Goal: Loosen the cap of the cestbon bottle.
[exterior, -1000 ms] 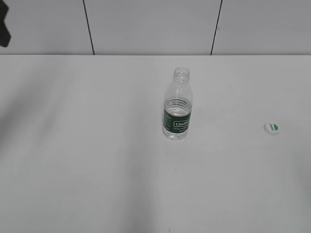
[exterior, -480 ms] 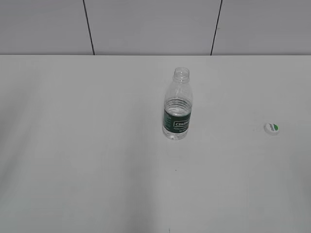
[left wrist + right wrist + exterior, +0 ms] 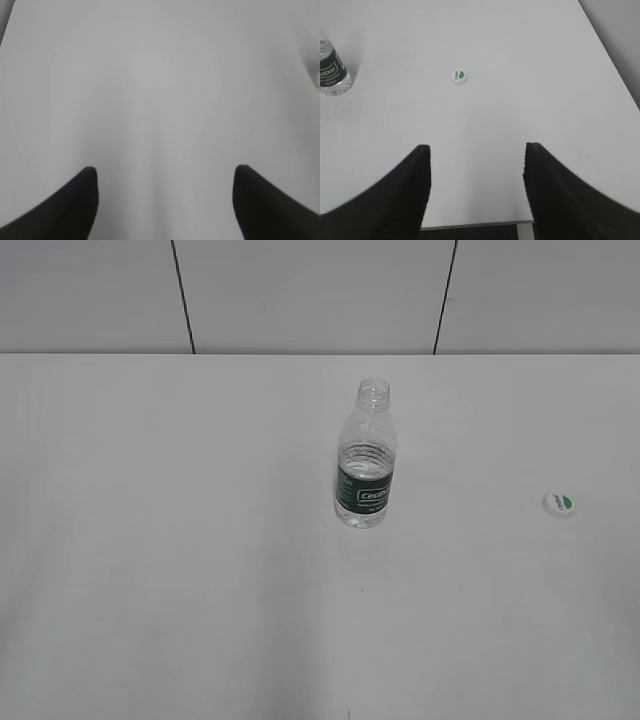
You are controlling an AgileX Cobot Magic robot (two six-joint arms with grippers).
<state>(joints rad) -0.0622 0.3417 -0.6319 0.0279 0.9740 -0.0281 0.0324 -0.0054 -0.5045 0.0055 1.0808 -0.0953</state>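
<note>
exterior slanting down at table [image 3: 150, 590], wrist views looking down, left perhaps higher, right sharing cap [image 3: 458, 76]

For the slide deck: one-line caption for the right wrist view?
Open right pincer above the table; cap off, lying apart from the cestbon bottle.

left pincer [image 3: 162, 172] with smooth black tapered fingers, right pincer [image 3: 476, 150] with black ribbed fingers

bare table [image 3: 180, 570] all round, only upright bottle [image 3: 364, 470] and cap [image 3: 559, 504] stand, well apart
</note>
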